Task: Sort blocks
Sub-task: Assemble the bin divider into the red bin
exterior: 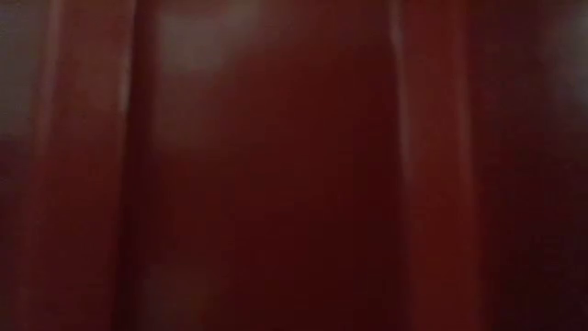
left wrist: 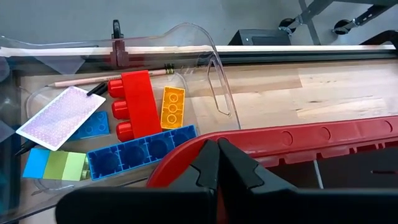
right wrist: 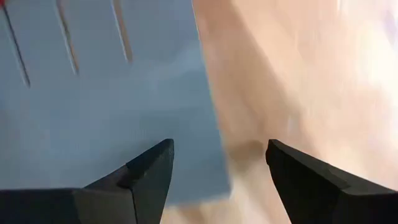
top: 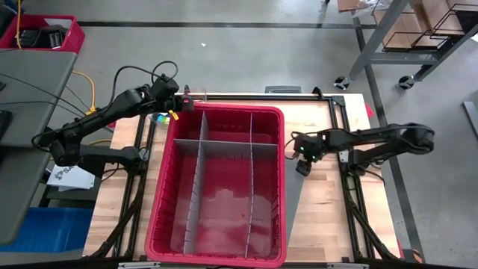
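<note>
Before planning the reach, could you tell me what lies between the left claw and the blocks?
In the left wrist view, the red bin's rim lies between the shut left claw and the blocks.

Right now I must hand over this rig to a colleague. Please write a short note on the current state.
Left gripper: shut, empty, at the red bin's far left corner.
Right gripper: open, empty, over the grey divider sheet lying on the table beside the bin.
Blocks: red block, orange block and long blue block lie in the clear tray.
Done: no block visible in the bin.
Left: sort all blocks.
</note>
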{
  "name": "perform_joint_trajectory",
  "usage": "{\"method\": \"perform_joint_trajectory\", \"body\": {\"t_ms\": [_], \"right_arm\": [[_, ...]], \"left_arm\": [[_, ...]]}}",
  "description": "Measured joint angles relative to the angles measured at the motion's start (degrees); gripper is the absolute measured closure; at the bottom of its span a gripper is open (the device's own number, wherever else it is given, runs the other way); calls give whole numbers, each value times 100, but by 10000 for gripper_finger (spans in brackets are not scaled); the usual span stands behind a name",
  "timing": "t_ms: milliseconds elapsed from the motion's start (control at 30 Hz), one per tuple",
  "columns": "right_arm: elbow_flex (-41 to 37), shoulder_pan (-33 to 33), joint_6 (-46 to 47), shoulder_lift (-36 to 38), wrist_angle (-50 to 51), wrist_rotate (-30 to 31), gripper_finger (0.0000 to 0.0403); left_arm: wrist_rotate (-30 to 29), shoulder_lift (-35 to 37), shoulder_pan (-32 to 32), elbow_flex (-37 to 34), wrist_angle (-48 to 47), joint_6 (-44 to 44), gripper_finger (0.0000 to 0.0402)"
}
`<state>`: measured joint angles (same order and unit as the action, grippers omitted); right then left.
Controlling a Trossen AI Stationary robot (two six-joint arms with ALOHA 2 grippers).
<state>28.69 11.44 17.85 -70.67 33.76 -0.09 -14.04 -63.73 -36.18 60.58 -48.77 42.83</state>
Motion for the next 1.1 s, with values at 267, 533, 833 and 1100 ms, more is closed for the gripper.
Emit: {"method": "perform_joint_trajectory", "body": {"t_ms": [267, 533, 833, 1100], "right_arm": [[516, 124, -1166, -1331, -35, -501, 151], [595, -205, -962, -1562, -119, -606, 163], [606, -214, -376, -1651, -198, -678, 387], [470, 315, 7, -582, 1045, 319, 403]], "left_arm": [[-40, -2, 0, 0, 23, 0, 402], [-383, -8, 4, -4, 34, 2, 401], [-927, -3, -6, -10, 286, 358, 401], [-949, 46, -61, 419, 1281, -285, 401]]}}
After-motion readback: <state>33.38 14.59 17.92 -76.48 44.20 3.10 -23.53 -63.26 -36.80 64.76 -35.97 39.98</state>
